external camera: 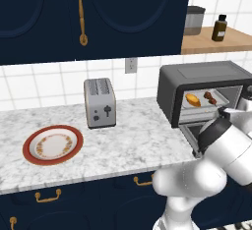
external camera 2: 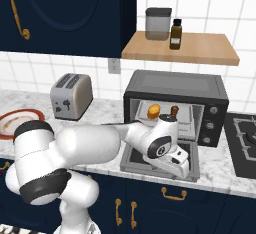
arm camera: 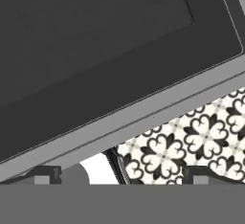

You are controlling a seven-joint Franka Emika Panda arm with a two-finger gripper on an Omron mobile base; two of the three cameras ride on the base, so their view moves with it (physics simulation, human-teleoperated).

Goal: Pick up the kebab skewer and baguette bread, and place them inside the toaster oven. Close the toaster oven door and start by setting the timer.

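Observation:
The toaster oven (external camera: 206,76) (external camera 2: 175,85) stands on the counter with its door folded down flat. On the inner tray lie the baguette bread (external camera: 193,99) (external camera 2: 154,110) and, to its right, the kebab skewer (external camera: 210,97) (external camera 2: 174,111). My gripper (external camera 2: 180,164) hangs low over the front edge of the toaster oven door (external camera 2: 131,162), pointing down. In the hand view the gripper (arm camera: 122,175) is open, its tips far apart with nothing between them. Below it are the dark door panel (arm camera: 95,50) and the door's grey front edge (arm camera: 143,117).
A silver slot toaster (external camera: 100,102) and a red-rimmed plate (external camera: 53,144) sit on the marble counter to the left. A stove (external camera 2: 242,138) adjoins the oven on the right. A wooden shelf (external camera 2: 180,48) above holds a jar and a bottle. Patterned floor tiles (arm camera: 191,141) show past the door edge.

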